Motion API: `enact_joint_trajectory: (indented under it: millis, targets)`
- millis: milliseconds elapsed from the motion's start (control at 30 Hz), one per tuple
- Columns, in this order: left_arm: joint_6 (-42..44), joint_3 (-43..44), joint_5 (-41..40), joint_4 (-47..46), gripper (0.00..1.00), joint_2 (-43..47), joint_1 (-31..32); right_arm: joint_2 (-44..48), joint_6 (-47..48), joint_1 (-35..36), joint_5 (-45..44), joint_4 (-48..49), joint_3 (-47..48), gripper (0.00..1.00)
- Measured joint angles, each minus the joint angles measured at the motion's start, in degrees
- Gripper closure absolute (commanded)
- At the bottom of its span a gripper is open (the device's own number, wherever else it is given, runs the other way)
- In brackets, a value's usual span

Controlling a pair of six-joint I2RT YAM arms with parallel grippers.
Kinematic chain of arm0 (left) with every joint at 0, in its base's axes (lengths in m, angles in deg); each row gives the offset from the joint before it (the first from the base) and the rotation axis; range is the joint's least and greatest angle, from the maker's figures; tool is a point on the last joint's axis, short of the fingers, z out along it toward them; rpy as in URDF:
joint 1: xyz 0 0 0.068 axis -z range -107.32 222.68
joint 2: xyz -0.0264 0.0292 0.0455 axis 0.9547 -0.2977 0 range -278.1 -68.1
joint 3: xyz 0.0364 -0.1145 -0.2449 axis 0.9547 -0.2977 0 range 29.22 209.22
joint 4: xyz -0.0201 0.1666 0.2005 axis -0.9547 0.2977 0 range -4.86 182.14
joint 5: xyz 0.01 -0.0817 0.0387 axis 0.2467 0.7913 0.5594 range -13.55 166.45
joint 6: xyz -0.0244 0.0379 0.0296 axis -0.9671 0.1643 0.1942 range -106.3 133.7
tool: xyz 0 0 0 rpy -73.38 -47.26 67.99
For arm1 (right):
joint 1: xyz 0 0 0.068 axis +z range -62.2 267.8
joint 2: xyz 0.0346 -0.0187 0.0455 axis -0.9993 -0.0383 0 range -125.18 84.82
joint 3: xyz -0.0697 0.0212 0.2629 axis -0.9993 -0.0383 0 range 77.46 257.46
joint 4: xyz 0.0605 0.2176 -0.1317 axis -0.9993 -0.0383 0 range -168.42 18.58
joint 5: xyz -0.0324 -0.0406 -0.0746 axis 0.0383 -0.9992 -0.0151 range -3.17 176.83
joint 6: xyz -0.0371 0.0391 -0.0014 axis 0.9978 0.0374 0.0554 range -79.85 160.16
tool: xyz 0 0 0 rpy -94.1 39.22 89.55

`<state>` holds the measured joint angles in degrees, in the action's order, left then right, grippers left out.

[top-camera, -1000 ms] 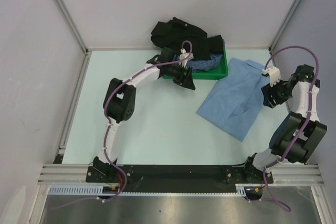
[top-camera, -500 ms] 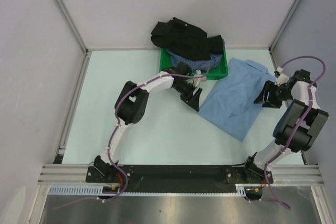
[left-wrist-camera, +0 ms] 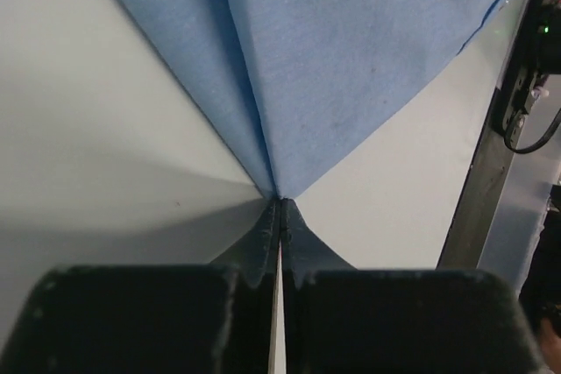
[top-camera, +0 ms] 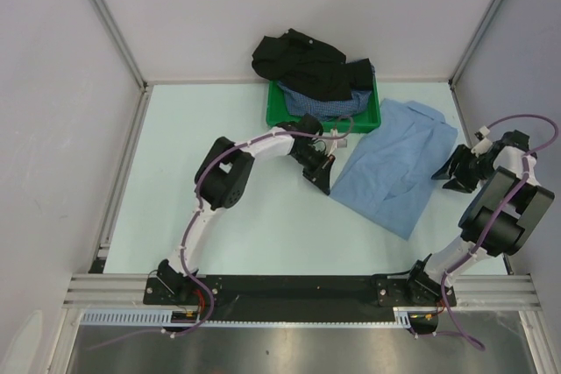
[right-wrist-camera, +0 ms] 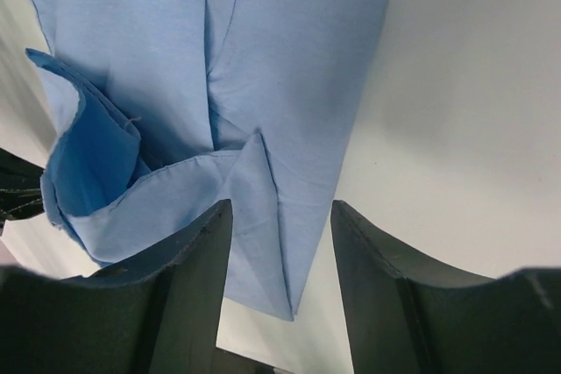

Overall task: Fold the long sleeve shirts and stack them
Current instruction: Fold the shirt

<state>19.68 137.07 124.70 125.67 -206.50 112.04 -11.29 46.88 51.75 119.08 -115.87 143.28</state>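
The plain light blue cloth shirt (top-camera: 394, 164) lay spread on the pale table (top-camera: 263, 234), right of centre in the top view. My left gripper (left-wrist-camera: 279, 208) was clamped tight on its leftmost corner, the cloth fanning away up the wrist frame. My right gripper (right-wrist-camera: 280, 243) stood with fingers apart, the shirt's side edge lying between them unpinched. At upper middle, a black collared shirt (top-camera: 302, 59) and a dark-blue fine-checked shirt (top-camera: 326, 108) were heaped in the green plastic tray (top-camera: 372, 118).
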Motion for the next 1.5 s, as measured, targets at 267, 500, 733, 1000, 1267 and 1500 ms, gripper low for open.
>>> enact_joint_trajectory:
  millis: [267, 500, 733, 1000, 1267, 1500]
  targets:
    - [1.6, -16.0, 2.2, 0.5, 1.00, 8.3, 0.8, 0.6, 6.4, 0.3, -1.7, -3.8, 0.0, 0.49]
    - [1.6, -19.7, 4.4, -0.1, 0.74, 9.8, 3.3, 5.1, 19.5, 0.5, 0.0, -10.0, -0.5, 0.51]
    - [1.6, -22.6, 7.5, -7.5, 0.37, 15.0, -1.4, 10.7, 28.7, 5.2, 4.5, -14.0, -5.8, 0.44]
    - [0.9, -5.9, 5.7, -13.0, 0.29, 12.7, -4.7, 8.5, 26.3, 10.7, 6.0, -9.7, -7.4, 0.39]
    - [-4.0, 2.1, 2.7, -15.5, 0.30, 2.4, -2.6, 6.4, 18.8, 9.5, 2.1, -2.2, -8.1, 0.38]
    - [-5.9, 4.9, 0.0, -11.1, 0.29, -1.5, -1.1, 2.1, 10.1, 2.9, -1.7, 3.1, -7.3, 0.35]
